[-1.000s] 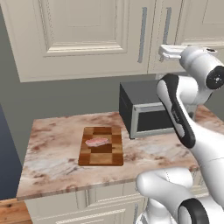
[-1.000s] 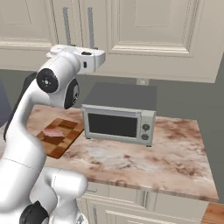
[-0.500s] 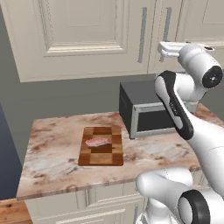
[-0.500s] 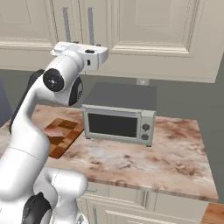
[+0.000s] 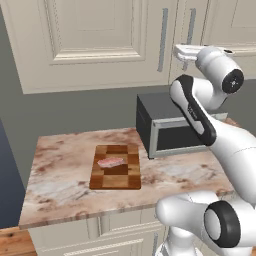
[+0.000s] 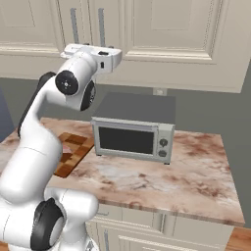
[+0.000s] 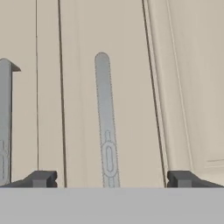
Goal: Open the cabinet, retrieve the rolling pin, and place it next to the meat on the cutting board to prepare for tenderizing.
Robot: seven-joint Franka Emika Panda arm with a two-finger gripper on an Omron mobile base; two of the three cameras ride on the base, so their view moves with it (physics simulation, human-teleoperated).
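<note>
The cream cabinet (image 5: 105, 35) hangs over the counter with both doors shut; the rolling pin is hidden. My gripper (image 7: 111, 179) is open and level with the lower part of the right door's grey bar handle (image 7: 106, 127), which stands centred between the two fingertips, a short way ahead. From the left base view the gripper (image 5: 181, 50) sits just in front of that handle (image 5: 190, 27). The checkered cutting board (image 5: 116, 166) lies on the marble counter with the meat (image 5: 111, 162) on its upper left part.
A grey toaster oven (image 5: 170, 127) stands on the counter right of the board, under my hand. The neighbouring door's handle (image 7: 4, 122) is at the hand view's left edge. Low cream drawer units (image 6: 162, 225) run below the counter.
My hand has risen a little and come closer to the cabinet door, lining up with the right door's handle. The board, meat and oven have not moved.
</note>
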